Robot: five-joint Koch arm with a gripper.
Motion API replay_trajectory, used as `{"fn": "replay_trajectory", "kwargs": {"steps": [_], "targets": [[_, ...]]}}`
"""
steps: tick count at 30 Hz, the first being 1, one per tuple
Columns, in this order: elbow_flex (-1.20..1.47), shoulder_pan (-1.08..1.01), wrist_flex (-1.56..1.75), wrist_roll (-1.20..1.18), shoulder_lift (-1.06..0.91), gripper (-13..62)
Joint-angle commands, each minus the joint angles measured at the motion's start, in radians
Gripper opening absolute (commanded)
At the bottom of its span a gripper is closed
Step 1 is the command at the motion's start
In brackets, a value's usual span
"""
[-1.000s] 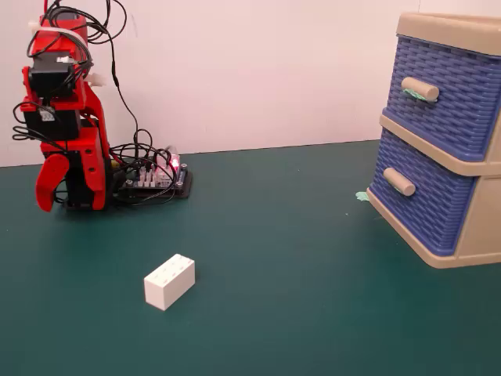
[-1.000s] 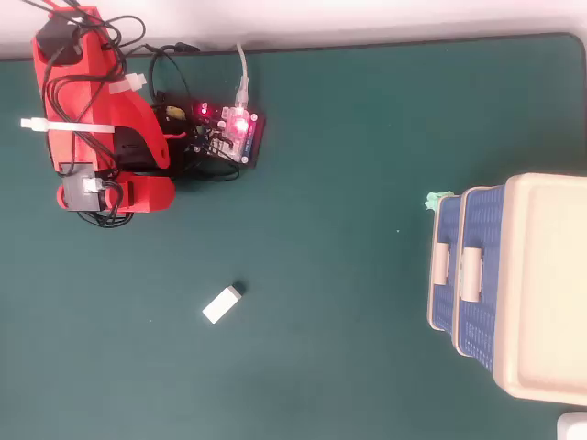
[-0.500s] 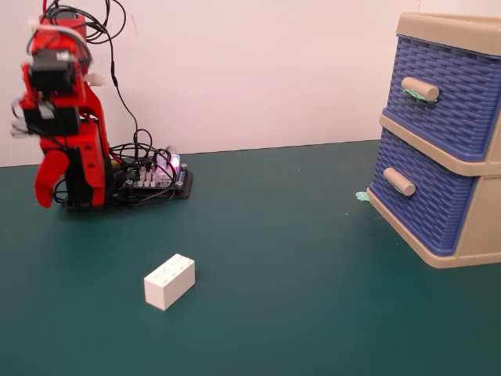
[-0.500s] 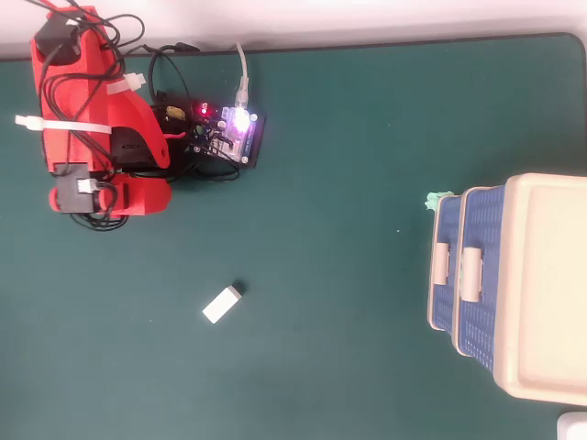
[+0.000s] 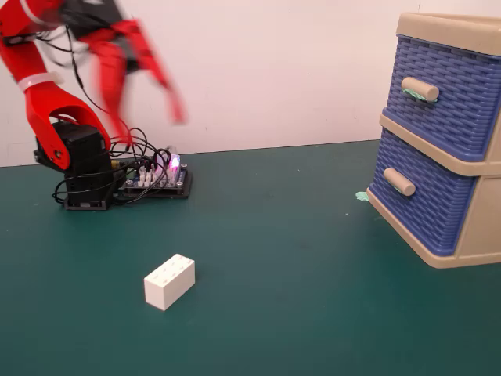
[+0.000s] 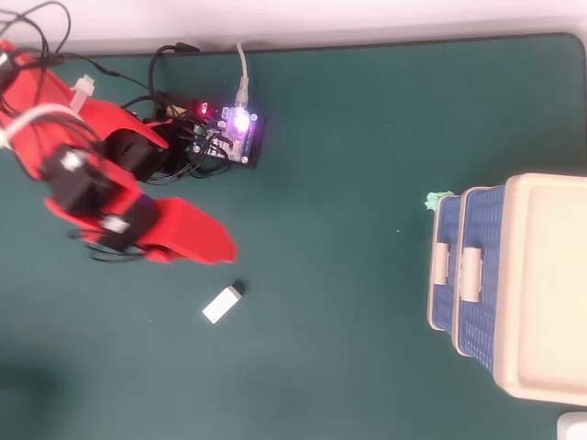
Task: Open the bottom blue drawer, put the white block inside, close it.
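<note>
Step in hand: by my reading, the approach at the very start; the bottom blue drawer (image 5: 415, 196) looks pushed in and the white block (image 5: 169, 281) lies untouched on the bench (image 5: 297, 313).

End effector: the red end effector (image 5: 168, 102) hangs in the air over the left part of the bench in the fixed view, motion-blurred. The overhead view shows it as one red wedge (image 6: 215, 246), but its jaws are partly spread. It grips nothing.

White block: a small studded brick lying flat on the green bench, set at an angle. In the overhead view it sits just below and beside the tip of the end effector, apart from it, and well apart from the cabinet.

Bottom blue drawer: the lower of two blue woven-pattern drawers in a beige cabinet (image 5: 470, 243) at the right edge of the fixed view. Its plain beige handle (image 5: 399, 182) sticks out toward the bench. The top drawer (image 5: 442, 94) has a handle with a green smear.

Other things: a controller board (image 5: 153, 182) with a lit pink light and tangled cables sits beside the arm's base. A small green scrap (image 5: 362, 196) lies on the bench near the cabinet's lower corner.

Next move, judged: the drawer comes first, so the arm must swing across the bench to the cabinet, come level with the plain handle, and close on or hook behind it to pull. The handle is short and round, so a slip is likely if the approach is off-centre.
</note>
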State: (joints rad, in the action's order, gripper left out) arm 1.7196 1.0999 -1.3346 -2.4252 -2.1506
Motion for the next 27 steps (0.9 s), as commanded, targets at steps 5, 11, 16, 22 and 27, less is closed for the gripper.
{"fn": "replay_trajectory", "kwargs": {"steps": [5, 11, 16, 22, 27], "targets": [[0.118, 0.225, 0.890, -0.405, 0.319, 33.8], [0.344, 0.316, 1.736, -0.413, 0.580, 33.8], [0.322, 0.342, 2.321, -0.426, 0.946, 33.7], [0.038, 0.367, 2.579, -0.540, 1.290, 33.7], [-0.198, 0.393, 2.548, -0.545, 1.373, 32.6]]}}
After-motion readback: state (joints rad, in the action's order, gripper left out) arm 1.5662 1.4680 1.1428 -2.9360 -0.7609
